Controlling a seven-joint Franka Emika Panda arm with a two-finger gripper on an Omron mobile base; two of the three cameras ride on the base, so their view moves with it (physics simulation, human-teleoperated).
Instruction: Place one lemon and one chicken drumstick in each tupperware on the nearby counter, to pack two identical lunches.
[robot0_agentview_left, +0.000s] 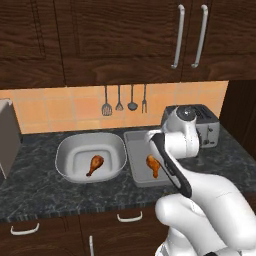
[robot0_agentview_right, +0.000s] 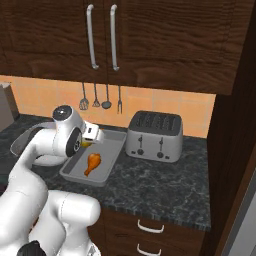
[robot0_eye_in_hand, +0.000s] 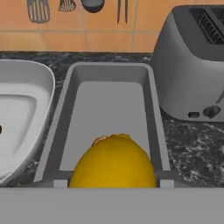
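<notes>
Two containers sat side by side on your counter (robot0_agentview_left: 45, 192): one rounded white tupperware (robot0_agentview_left: 65, 150) on the left and one rectangular grey tupperware (robot0_agentview_right: 116, 145) just right of it, nearly touching. Two chicken drumsticks counted, one per container: the left drumstick (robot0_agentview_left: 95, 164) lay on the floor of the rounded one, the right drumstick (robot0_agentview_right: 92, 163) lay in the grey one, toward its near end. One lemon (robot0_eye_in_hand: 113, 162) seen, big and yellow at the bottom of your hand view, over the near end of the grey container; a sliver of yellow also showed at your gripper (robot0_agentview_right: 95, 134) in the right base view. Your gripper hung above that grey container's near left side, with the lemon right at its tips, and the fingers looked closed on the lemon, though the tips themselves were hidden behind it. One silver toaster (robot0_agentview_right: 154, 135) stood on the counter just right of the grey container, apart from it. Four utensils (robot0_agentview_left: 125, 101) hung in a row on the orange tiled wall behind. One grey appliance (robot0_agentview_left: 9, 137) at the far left edge, too cropped to name. Two long cabinet handles (robot0_agentview_left: 189, 36) overhead, three curved white drawer handles (robot0_agentview_left: 129, 217) below the counter in the left base view.
</notes>
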